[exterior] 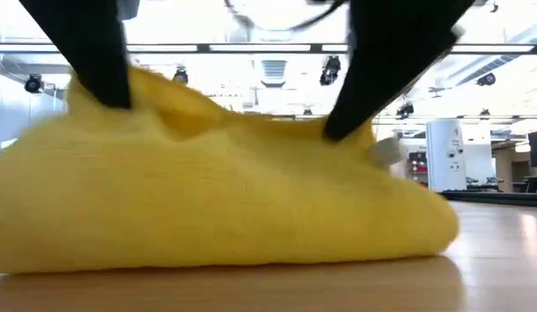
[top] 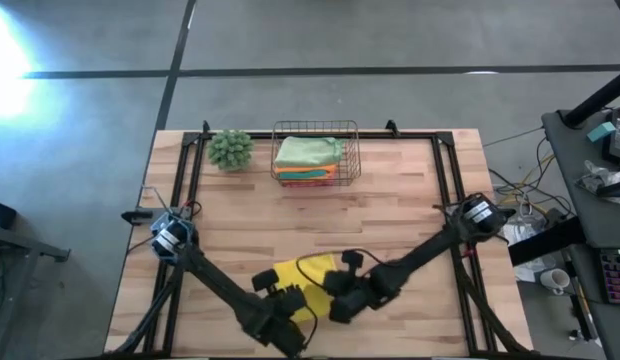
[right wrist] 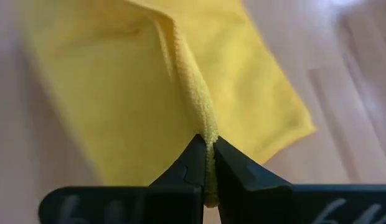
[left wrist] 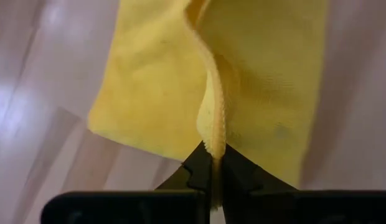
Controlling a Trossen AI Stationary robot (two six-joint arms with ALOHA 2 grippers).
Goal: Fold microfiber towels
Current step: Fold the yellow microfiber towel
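**Two hands pinch a yellow towel at the near edge of the bench**

Both robot hands grip the yellow towel (top: 308,283), which lies on the wooden bench (top: 390,215) well in front of the wire basket (top: 316,152), close to the bench's front edge. The left hand (left wrist: 213,171) is pressed together on a raised ridge of the towel's hem, and the right hand (right wrist: 207,163) pinches a similar ridge; from above they sit side by side on the cloth, the left hand on the side farther from the basket.

The towel looks light and very soft: it sags into a rounded heap in the low view and rises to a thin peak wherever it is nipped. It will likely drape and bunch rather than hold a crease, so a firm pinch on the stitched hem or a corner seems the surest hold, with both holds kept taut and level.

Inside the basket lie folded towels (top: 310,158), a pale green one on top with orange and teal edges showing beneath; how many are stacked there cannot be counted. A spiky green ball plant (top: 231,148) stands just beside the basket. From above, the arms cover much of the yellow towel, so its outline and how many layers it has cannot be made out.
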